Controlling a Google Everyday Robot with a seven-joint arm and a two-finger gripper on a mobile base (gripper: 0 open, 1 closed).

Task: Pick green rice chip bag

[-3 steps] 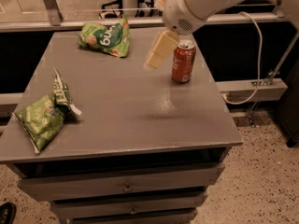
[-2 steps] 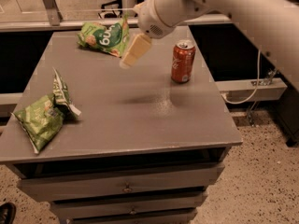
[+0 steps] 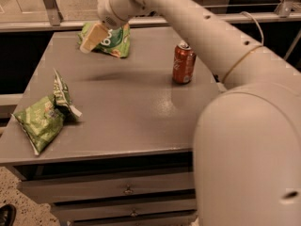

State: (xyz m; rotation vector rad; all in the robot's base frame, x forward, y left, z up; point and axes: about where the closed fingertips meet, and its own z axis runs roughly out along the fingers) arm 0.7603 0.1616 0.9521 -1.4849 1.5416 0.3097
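Observation:
The green rice chip bag (image 3: pixel 116 42) is bright green with white lettering and lies at the far left of the grey table (image 3: pixel 131 112), near its back edge. My gripper (image 3: pixel 92 38) hangs over the bag's left end, covering part of it. It does not touch the bag. My arm reaches in from the right foreground and across the table's far side.
A red soda can (image 3: pixel 183 63) stands upright right of centre. A paler mottled green bag (image 3: pixel 43 117) with a white-striped twisted end lies at the front left edge. Drawers (image 3: pixel 127 189) sit below the tabletop. A railing runs behind the table.
My gripper has moved left, from beside the red can to over the left end of the bright green bag. The bags and the can have not moved.

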